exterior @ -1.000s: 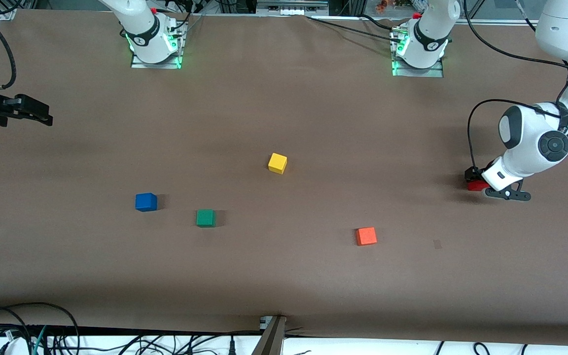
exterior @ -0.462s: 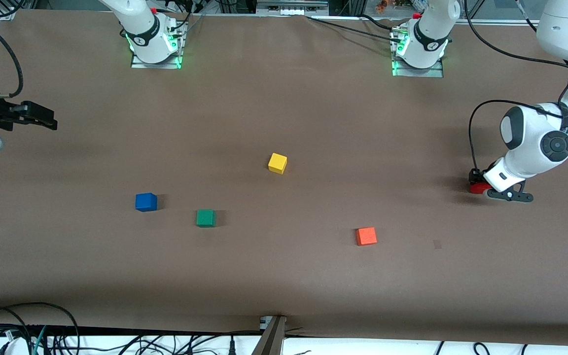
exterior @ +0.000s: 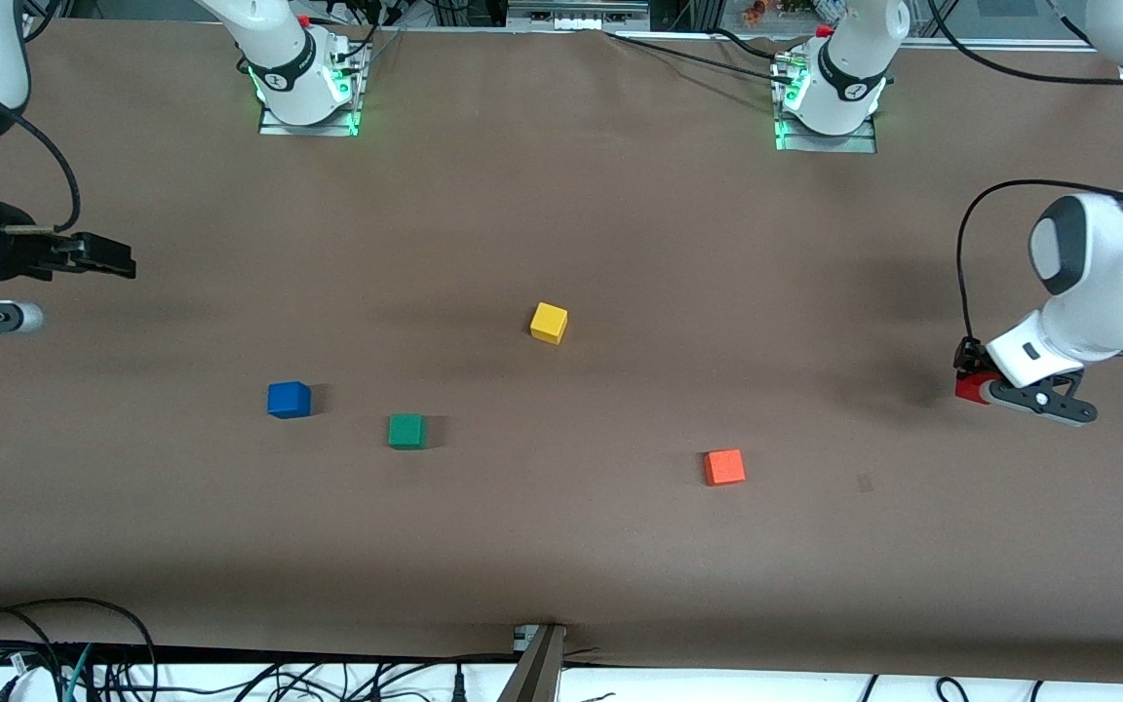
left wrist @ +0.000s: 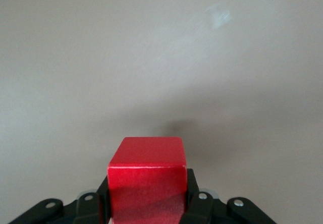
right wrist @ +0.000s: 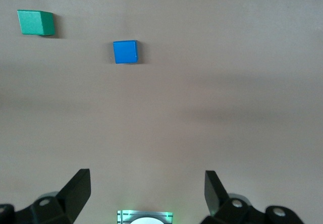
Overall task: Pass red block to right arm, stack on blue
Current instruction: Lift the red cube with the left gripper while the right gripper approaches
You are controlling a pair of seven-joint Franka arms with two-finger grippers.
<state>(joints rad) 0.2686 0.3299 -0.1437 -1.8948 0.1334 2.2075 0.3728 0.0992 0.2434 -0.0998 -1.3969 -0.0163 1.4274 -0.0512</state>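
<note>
My left gripper [exterior: 973, 378] is shut on the red block [exterior: 967, 388] and holds it well above the table at the left arm's end. In the left wrist view the red block [left wrist: 147, 176] sits between the black fingers [left wrist: 199, 206], its shadow on the table under it. My right gripper [exterior: 125, 266] is open and empty, up over the table's edge at the right arm's end; it shows open in the right wrist view [right wrist: 146, 182]. The blue cube [exterior: 289, 400] lies on the table and also shows in the right wrist view [right wrist: 125, 51].
A green cube [exterior: 406, 430] lies beside the blue one, toward the left arm's end, and shows in the right wrist view [right wrist: 35, 22]. A yellow cube [exterior: 549, 322] lies mid-table. An orange-red cube [exterior: 723, 467] lies nearer the front camera. Cables run along the front edge.
My left gripper, shut on the red block, has moved toward the left arm's end of the table. My right gripper has moved a little inward over the table.
</note>
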